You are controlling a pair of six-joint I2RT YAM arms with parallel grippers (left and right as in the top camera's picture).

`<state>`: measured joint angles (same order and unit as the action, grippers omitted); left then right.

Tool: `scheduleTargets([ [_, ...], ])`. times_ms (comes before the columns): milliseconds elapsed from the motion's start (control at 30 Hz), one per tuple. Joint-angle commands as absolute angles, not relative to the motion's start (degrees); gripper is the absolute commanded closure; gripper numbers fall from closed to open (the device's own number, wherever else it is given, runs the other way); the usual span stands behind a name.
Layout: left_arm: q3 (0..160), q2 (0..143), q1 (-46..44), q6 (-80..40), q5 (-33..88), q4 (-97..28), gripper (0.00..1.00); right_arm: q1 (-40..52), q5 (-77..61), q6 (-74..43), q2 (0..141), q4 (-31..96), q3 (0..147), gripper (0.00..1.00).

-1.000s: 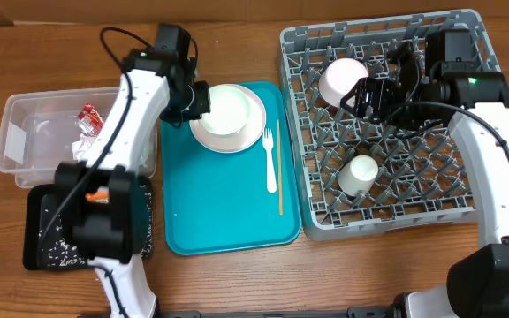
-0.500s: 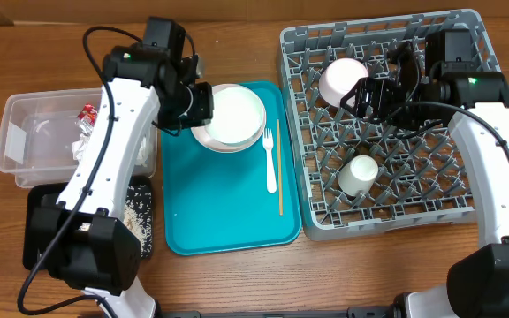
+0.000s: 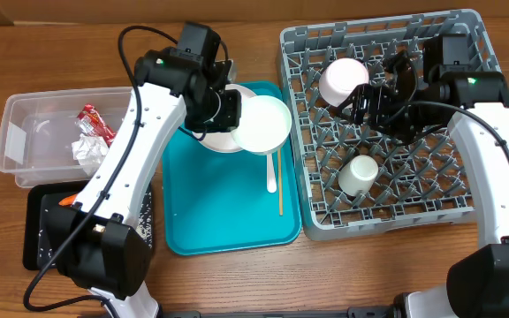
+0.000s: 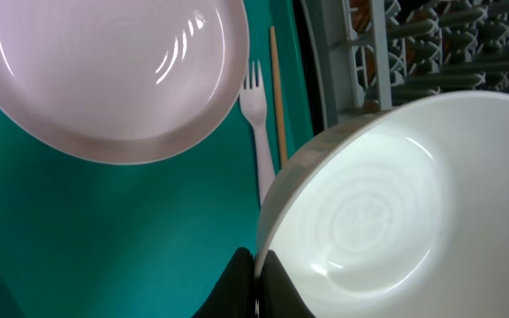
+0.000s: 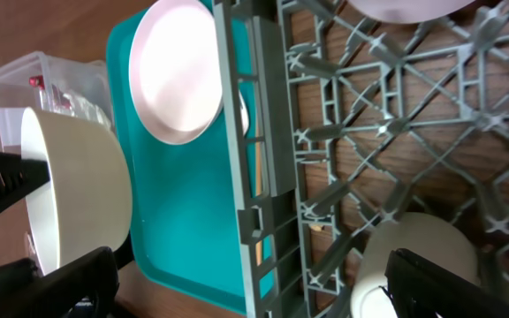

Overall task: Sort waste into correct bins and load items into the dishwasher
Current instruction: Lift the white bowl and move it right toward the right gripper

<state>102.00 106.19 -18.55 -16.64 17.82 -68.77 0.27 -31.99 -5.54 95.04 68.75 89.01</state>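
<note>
Held bowl [image 3: 263, 124] above teal tray [image 3: 219, 212] overlaps plate [image 3: 215, 141] and fork [image 3: 272, 174]

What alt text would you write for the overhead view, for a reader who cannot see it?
The left tool grips a white bowl by its rim above a teal tray, beside a grey dish rack. The right tool hangs open over the rack.

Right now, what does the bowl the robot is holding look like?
The bowl is round, plain white and glossy, like ceramic or hard plastic, and empty. The left tool is shut on its rim and holds it, opening up, above the teal tray and next to the plate. Nothing else seems to touch it.
</note>
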Motion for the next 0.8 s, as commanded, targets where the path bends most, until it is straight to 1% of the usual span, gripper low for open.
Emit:
scheduleTargets([
  [0,102.98,105.62,-20.10,-20.64,14.96,-67.90,0.96,3.16,-30.72,-5.82,94.94,69.19,89.32,0.00],
  [33,102.98,105.62,-20.53,-21.52,13.65,-67.92,0.96,4.01,-30.11,-5.82,94.94,69.41,89.32,0.00],
  [133,102.98,105.62,-22.48,-23.14,10.11,-67.92,0.96,7.16,-27.68,-5.85,94.94,69.73,89.32,0.06],
  [333,102.98,105.62,-27.35,-24.93,2.17,-67.90,0.96,14.24,-21.10,-6.04,94.94,68.90,89.32,0.11],
  [400,102.98,105.62,-28.42,-24.93,0.73,-67.92,0.96,16.10,-19.77,-6.04,94.94,68.71,89.32,0.15],
  [533,102.98,105.62,-29.23,-24.93,0.73,-67.92,0.96,18.65,-18.63,-6.07,94.94,68.86,89.32,0.32],
  [667,102.98,105.62,-29.28,-24.88,1.54,-67.99,0.96,20.21,-18.15,-6.07,94.96,68.73,89.06,0.33],
  [767,102.98,105.62,-29.28,-24.88,1.52,-67.92,0.96,20.93,-17.74,-6.28,94.96,67.92,88.20,0.37],
])
